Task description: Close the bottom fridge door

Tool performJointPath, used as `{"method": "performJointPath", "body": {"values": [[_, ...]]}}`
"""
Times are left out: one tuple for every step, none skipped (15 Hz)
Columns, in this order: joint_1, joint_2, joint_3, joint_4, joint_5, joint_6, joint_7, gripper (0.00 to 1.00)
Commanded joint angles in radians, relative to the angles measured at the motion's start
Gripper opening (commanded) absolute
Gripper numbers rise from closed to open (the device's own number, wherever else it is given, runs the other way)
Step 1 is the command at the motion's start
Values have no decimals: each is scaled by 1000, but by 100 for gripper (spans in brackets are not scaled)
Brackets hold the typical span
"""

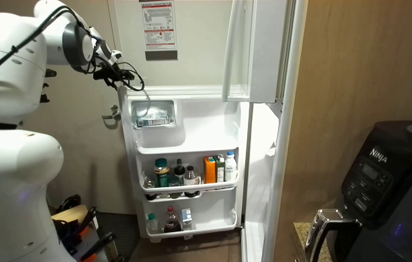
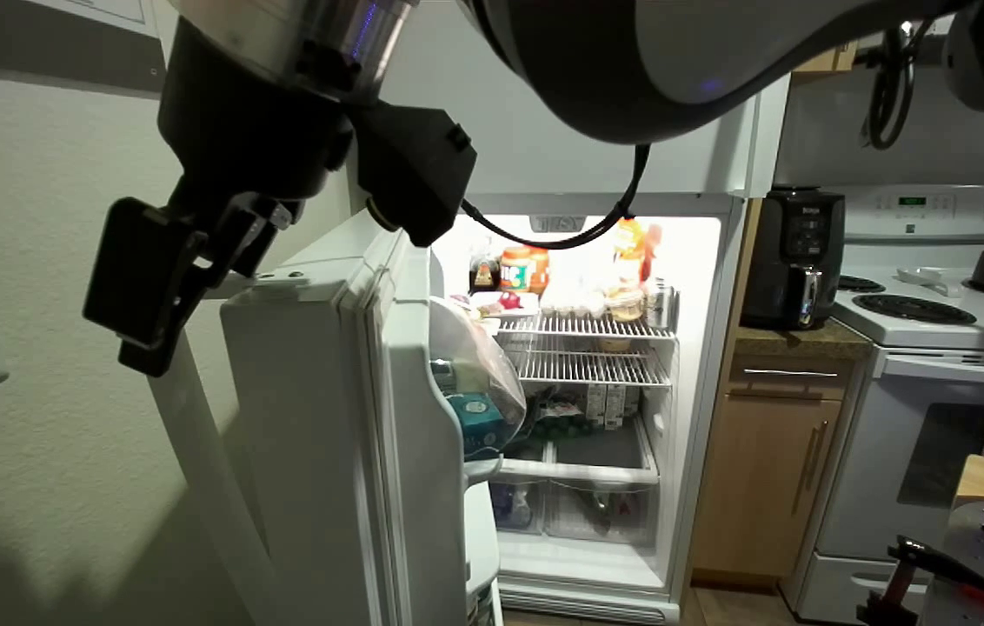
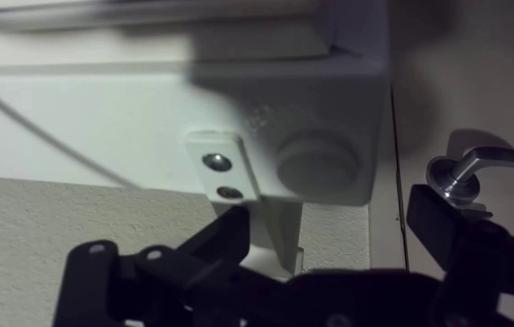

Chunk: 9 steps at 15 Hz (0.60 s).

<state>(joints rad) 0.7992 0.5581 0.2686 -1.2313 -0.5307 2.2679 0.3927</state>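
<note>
Perhaps tile [image 1: 195, 253] beneath open fridge door [image 1: 206, 131]

In an exterior view the lower edge cuts off the bottom fridge door [image 2: 305, 461]; the wrist view crops the gripper [image 3: 332, 211] below. The upper door [image 1: 268, 51] runs past the top of an exterior view, where a notice [image 1: 159, 29] has lines too small to read.

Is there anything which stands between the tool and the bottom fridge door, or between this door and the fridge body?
Nothing visible stands between the tool and the bottom fridge door. In front of the fridge body, I see only the robot arm reaching across; whether it clears the door's swing, I cannot tell.
</note>
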Motion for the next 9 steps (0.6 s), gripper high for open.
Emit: {"method": "performJointPath", "body": {"values": [[-50,-102,31,-123,74,-81,-50,100],[-58,-122,37,-140,89,-105,-57,100],[-67,-152,41,-168,103,-121,-65,100],[-77,-178,45,-194,114,-125,-72,100],[-86,-207,48,-222,120,-122,-77,100],[-94,-238,47,-254,119,-107,-76,100],[-100,-268,45,-279,120,-108,-73,100],[-104,-297,43,-305,120,-111,-70,100],[-112,-328,43,-333,128,-115,-71,100]]}}
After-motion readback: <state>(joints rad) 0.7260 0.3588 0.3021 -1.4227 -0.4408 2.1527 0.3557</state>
